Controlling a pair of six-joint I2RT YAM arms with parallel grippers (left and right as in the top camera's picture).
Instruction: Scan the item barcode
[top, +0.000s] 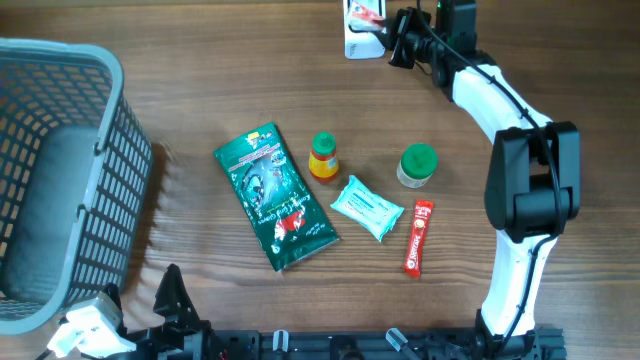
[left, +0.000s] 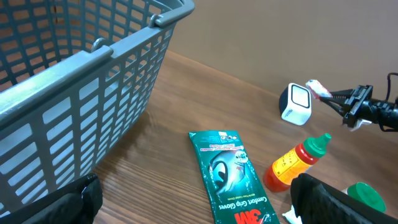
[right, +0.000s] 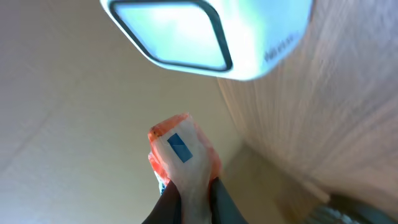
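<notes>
**Right pincer is presenting a small packet to the scanner**

I am watching the right arm reaching to the far edge of the table (top: 200, 100). Its pincer (right: 193, 194) is closed on a small packet (right: 183, 155), and the 2 dark fingers (right: 166, 202) are pinching the lower end of it. The packet is white with orange-red print, and a blue rectangle is showing on the face turned to the wrist camera. It is hanging in the air just beside the white scanner (left: 295, 104), at the side of its window, without touching it. In the right wrist view the scanner window is glowing pale blue above the packet. I cannot tell from any view where the barcode is sitting.

The left pincer (left: 196, 190) is resting low at the near edge of the table with its jaws fully apart, gripping nothing. I am seeing its 2 black fingers (left: 323, 199) at the lower corners of the left wrist view.

A grey slatted basket (top: 120, 200) is standing at the left side of the table. In the middle 5 things are lying: a green glove packet (top: 275, 197), an orange bottle with green cap (top: 323, 157) near it, a jar with green lid (top: 417, 166), a pale teal wipes pack (top: 366, 208) and a red stick sachet (top: 418, 238).
</notes>
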